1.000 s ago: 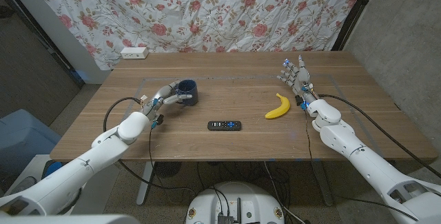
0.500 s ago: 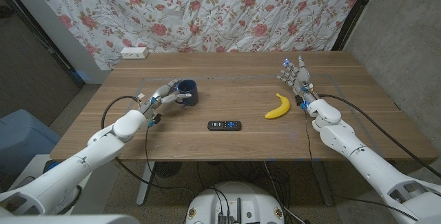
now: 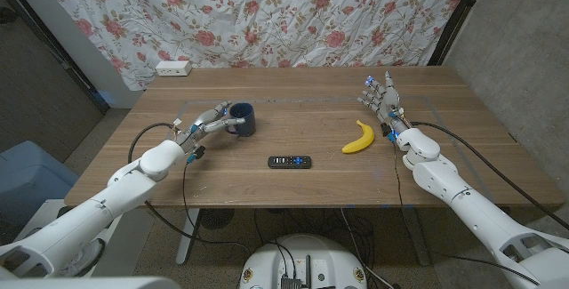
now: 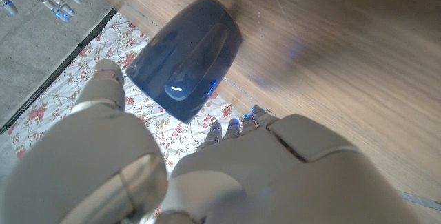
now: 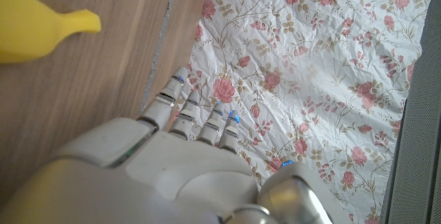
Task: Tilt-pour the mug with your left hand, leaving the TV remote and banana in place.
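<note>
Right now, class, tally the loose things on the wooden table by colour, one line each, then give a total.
Dark blue: 1, the ceramic mug
Yellow: 1, the curved banana
Black: 1, the slim TV remote
White: 1, the power strip at the far edge
Total: 4

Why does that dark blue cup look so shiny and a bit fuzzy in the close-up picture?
In the left wrist view, the dark blue glazed mug carries a small bright glare spot, and the wooden table beside it looks soft and smeared. In the head view the same mug looks sharp under even light, without strong glare.
</note>
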{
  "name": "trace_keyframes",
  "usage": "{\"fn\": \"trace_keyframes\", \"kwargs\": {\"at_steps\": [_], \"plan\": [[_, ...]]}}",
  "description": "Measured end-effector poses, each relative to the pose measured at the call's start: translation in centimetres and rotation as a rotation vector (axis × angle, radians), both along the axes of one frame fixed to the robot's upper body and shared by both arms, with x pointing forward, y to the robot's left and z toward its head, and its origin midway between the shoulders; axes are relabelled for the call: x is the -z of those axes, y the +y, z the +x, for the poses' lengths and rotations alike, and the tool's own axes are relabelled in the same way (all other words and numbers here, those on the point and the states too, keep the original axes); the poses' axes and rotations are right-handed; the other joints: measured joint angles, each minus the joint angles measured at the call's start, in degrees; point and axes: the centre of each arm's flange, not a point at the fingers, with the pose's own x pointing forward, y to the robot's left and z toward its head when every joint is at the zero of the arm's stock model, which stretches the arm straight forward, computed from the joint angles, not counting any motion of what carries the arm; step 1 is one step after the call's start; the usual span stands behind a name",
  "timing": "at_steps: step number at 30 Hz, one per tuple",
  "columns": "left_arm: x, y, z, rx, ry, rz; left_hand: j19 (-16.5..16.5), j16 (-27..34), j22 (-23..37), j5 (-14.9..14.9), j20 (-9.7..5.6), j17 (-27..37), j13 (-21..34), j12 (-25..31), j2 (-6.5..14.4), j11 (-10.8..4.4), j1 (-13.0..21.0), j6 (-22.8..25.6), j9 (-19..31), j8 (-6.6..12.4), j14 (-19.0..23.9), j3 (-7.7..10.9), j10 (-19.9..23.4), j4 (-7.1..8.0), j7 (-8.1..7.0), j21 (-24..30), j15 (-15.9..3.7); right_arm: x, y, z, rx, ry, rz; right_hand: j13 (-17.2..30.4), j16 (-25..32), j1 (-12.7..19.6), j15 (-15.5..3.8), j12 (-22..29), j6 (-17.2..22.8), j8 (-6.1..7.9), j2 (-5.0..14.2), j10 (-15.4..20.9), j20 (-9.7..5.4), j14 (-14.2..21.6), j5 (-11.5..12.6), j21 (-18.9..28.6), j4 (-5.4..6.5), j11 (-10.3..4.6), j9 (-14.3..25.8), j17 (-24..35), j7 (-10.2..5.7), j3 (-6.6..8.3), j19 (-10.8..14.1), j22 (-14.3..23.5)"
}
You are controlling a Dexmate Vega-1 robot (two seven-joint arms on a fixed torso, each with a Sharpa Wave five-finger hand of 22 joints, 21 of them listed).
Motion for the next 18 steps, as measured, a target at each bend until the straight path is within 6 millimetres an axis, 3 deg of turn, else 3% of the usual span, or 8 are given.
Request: {"fn": "trace_keyframes", "kwargs": {"at_steps": [7, 12, 18], "plan": [[-0.1, 0.6, -0.2, 0.010, 0.008, -0.062, 0.0, 0.2, 0.0, 0.0, 0.00, 0.0, 0.0, 0.2, 0.7, -0.63, -1.3, 0.0, -0.1, 0.46, 0.0, -0.24, 0.0, 0.24, -0.02, 0.1, -0.84, 0.0, 0.0, 0.0, 0.000, 0.000, 0.000, 0.0, 0.0, 0.0, 0.00, 0.0, 0.0, 0.00, 0.00, 0.0, 0.00, 0.0, 0.0, 0.0, 0.00, 0.00, 0.0, 0.0, 0.00, 0.00, 0.0, 0.0], [-0.1, 0.7, -0.3, 0.024, 0.011, -0.109, -0.2, 0.5, 0.0, 0.0, -1.24, 0.0, 0.0, 0.6, 1.4, -0.86, -2.0, 0.7, -0.2, 0.67, -0.1, -0.24, 0.2, 0.24, -0.20, 0.2, -1.97, 0.0, 0.0, 0.0, 0.000, 0.000, 0.000, 0.0, 0.0, 0.0, 0.00, 0.0, 0.0, 0.00, 0.00, 0.0, 0.00, 0.0, 0.0, 0.0, 0.00, 0.00, 0.0, 0.0, 0.00, 0.00, 0.0, 0.0], [-0.3, 1.2, -0.2, 0.029, 0.014, -0.174, 0.1, 0.7, 0.0, 0.0, -2.17, -0.1, 0.0, 0.9, 2.0, -1.17, -2.6, 1.8, -0.2, 0.90, -0.1, -0.05, 1.0, 0.42, -0.10, 0.7, -1.96, 0.0, 0.0, 0.0, 0.000, 0.000, 0.000, 0.0, 0.0, 0.0, 0.00, 0.0, 0.0, 0.00, 0.00, 0.0, 0.00, 0.0, 0.0, 0.0, 0.00, 0.00, 0.0, 0.0, 0.00, 0.00, 0.0, 0.0]]}}
